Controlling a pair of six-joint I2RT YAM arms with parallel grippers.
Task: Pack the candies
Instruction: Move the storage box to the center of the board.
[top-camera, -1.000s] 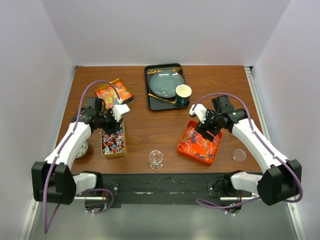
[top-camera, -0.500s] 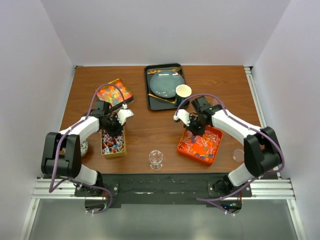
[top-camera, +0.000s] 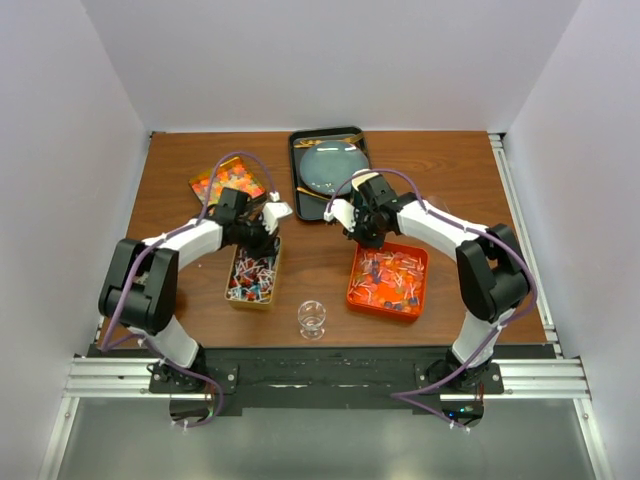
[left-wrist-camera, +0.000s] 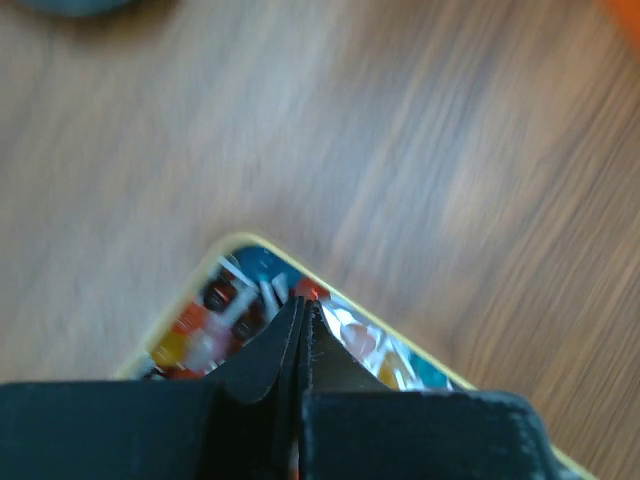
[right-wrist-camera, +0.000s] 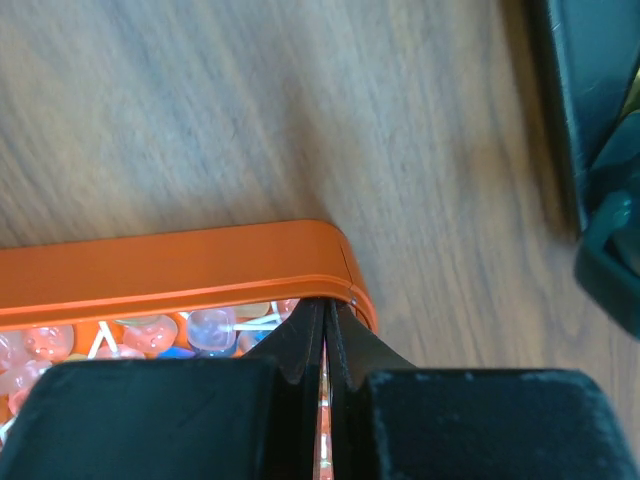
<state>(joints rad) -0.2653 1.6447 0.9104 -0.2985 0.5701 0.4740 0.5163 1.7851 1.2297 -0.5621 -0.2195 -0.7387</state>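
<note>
The candies fill two containers. Red-blue-white wrapped pieces (top-camera: 250, 280) lie in a yellow tin (top-camera: 248, 304). Clear-wrapped pieces with white sticks (top-camera: 388, 280) lie in an orange tray (top-camera: 351, 293). My left gripper (top-camera: 262, 233) is at the tin's far end, with its jaws pressed together at the tin's rim (left-wrist-camera: 400, 340) over the candies (left-wrist-camera: 240, 300). My right gripper (top-camera: 368, 236) is shut on the orange tray's far corner wall (right-wrist-camera: 180, 265), with candies (right-wrist-camera: 150, 330) just inside. The left gripper's (left-wrist-camera: 302, 300) and right gripper's (right-wrist-camera: 325, 303) tips show in their own wrist views.
A black tray (top-camera: 300, 200) with a grey-blue plate (top-camera: 325, 168) stands at the back middle, close behind my right gripper; its edge shows in the right wrist view (right-wrist-camera: 590, 100). A colourful tin lid (top-camera: 222, 180) lies at the back left. A small clear glass (top-camera: 312, 318) stands near the front edge.
Both arms swung inward and away from the bases. The yellow tin slid right and turned with the left gripper. The orange tray slid left and squared up with the right gripper.
</note>
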